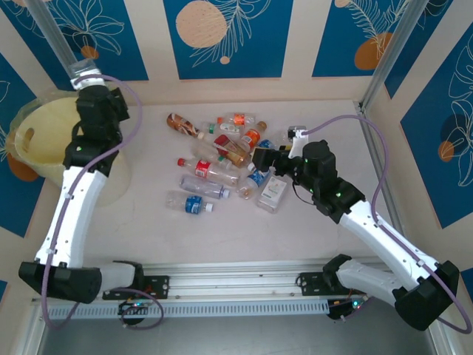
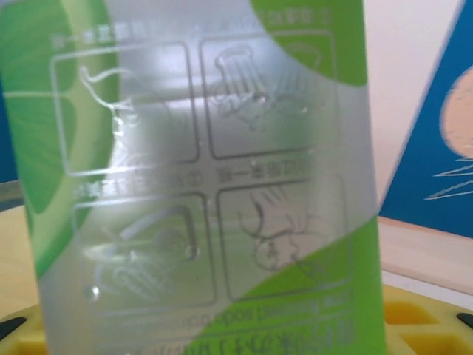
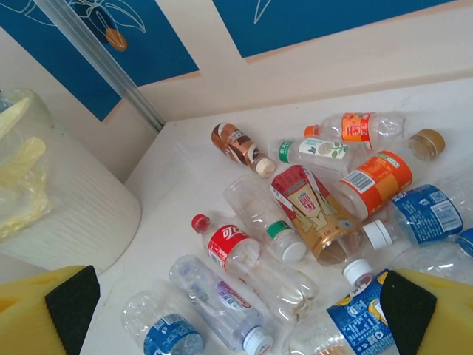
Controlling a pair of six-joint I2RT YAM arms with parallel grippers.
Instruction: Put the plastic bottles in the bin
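Clear plastic with a bright green label: this green-labelled bottle (image 2: 207, 185) sits close against your left wrist camera, gripped between the yellow fingers of your left gripper (image 1: 89, 78). That gripper is over the far rim of the pale-yellow bin (image 1: 46, 140), at the table's far left. The other plastic bottles (image 1: 222, 159) lie heaped on their sides mid-table (image 1: 148, 222), well apart from the bin. Your right gripper (image 3: 236, 314) hovers over the heap's right edge, jaws spread wide, holding nothing.
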